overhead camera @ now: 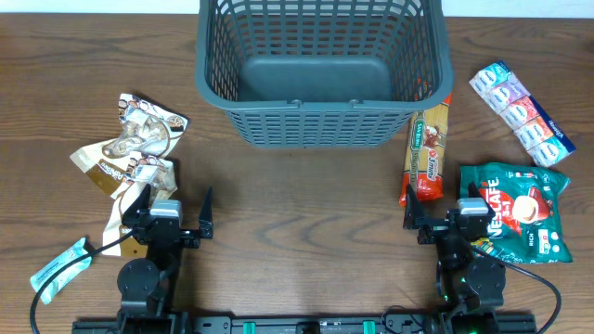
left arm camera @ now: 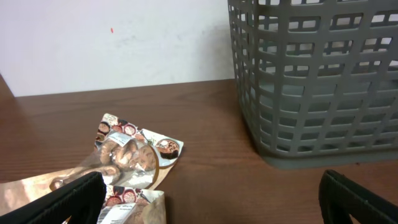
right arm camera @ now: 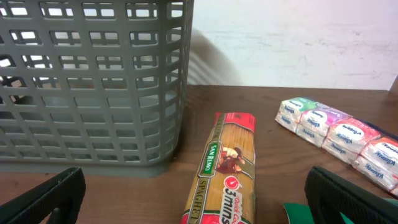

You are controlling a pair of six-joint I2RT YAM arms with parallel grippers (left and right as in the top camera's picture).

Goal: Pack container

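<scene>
Basket (overhead camera: 320,121) empty, far desk edge. Left gripper (overhead camera: 174,209), right gripper (overhead camera: 441,213) released, empty. Advise: grip spaghetti (overhead camera: 427,153) across its width.

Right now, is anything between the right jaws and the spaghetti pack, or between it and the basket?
Nothing visible. The spaghetti pack lies just ahead of the open right jaws, beside the basket.

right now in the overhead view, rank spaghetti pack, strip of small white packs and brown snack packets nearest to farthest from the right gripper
1. spaghetti pack, just ahead of the right gripper
2. strip of small white packs, far right
3. brown snack packets, far left side
</scene>
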